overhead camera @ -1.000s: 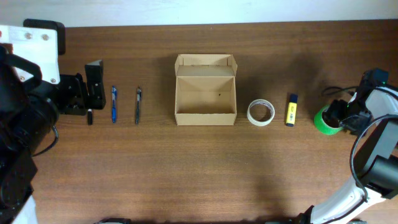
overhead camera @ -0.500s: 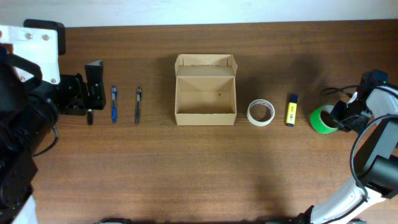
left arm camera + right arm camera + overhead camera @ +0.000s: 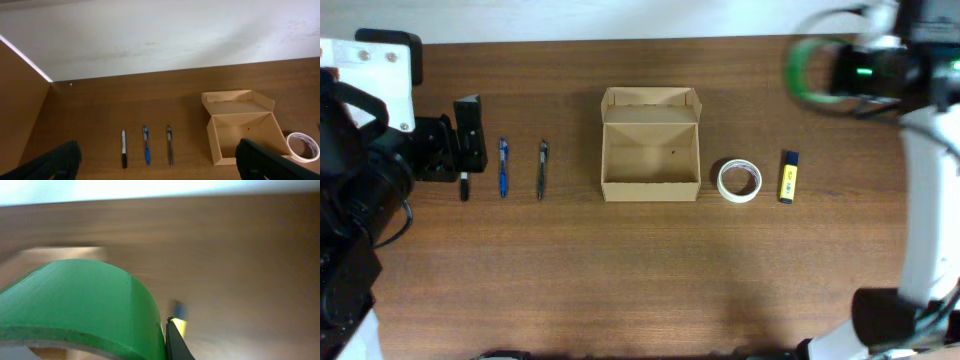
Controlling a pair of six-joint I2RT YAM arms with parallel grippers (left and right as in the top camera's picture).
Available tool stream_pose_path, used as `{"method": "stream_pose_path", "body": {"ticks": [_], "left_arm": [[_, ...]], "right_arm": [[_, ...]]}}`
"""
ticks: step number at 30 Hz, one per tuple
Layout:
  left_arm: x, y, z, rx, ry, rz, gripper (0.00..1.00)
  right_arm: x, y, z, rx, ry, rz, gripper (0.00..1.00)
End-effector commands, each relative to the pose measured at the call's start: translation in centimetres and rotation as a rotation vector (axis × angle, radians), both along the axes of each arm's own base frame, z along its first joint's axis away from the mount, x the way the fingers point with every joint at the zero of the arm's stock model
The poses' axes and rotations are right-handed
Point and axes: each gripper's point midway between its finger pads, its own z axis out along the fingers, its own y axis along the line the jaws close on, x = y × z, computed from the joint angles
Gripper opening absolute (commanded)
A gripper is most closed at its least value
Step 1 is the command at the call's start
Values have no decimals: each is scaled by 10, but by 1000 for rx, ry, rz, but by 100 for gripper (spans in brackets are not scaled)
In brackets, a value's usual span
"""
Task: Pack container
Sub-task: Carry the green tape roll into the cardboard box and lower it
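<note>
The container [image 3: 651, 150], a light-brown cardboard box with its flap lid open toward the back, stands mid-table and looks empty; the left wrist view shows the container [image 3: 242, 127] too. High at the back right, blurred by motion, my right gripper [image 3: 835, 72] is shut on a green tape roll [image 3: 808, 70]. In the right wrist view the green tape roll [image 3: 85, 305] fills the lower left, and one finger [image 3: 175, 342] of my right gripper [image 3: 165, 330] presses its outer wall. My left gripper [image 3: 470, 140] stays at the far left, and in its own view the left gripper [image 3: 160, 165] is open and holds nothing.
Right of the box lie a white tape roll [image 3: 739, 181] and a yellow highlighter [image 3: 788, 176]. To its left a black marker [image 3: 124, 155], a blue pen [image 3: 503, 166] and a grey pen [image 3: 542, 168] lie side by side. A white wall borders the table's back edge.
My right gripper closed on the green tape roll at the table's right edge, lifted it and swung it up toward the back and left. The left arm has not moved.
</note>
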Motion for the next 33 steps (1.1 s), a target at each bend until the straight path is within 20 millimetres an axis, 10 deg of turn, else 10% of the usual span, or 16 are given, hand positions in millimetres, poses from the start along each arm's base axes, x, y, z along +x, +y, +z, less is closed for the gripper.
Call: {"method": "stream_pose_path", "body": {"ticks": [1,7,13,23,33], "left_arm": [[3,2,-1,24,4,0,99],[-1,3,-7,29,31,5,100],[-4,13,-12,60,58,54,99],[-4,13,-12,60,57,54,99],[-4,13,-12,60,57,54,99]], "right_arm": [[-3,84,-17,-4,52,226,4],[-22,202,-72,-31,186,486,4],[-34,253,-131,-78,321,604,4],[-22,282,-206,-88,419,683,4],[-5,281,-229,-131,409,656,4]]}}
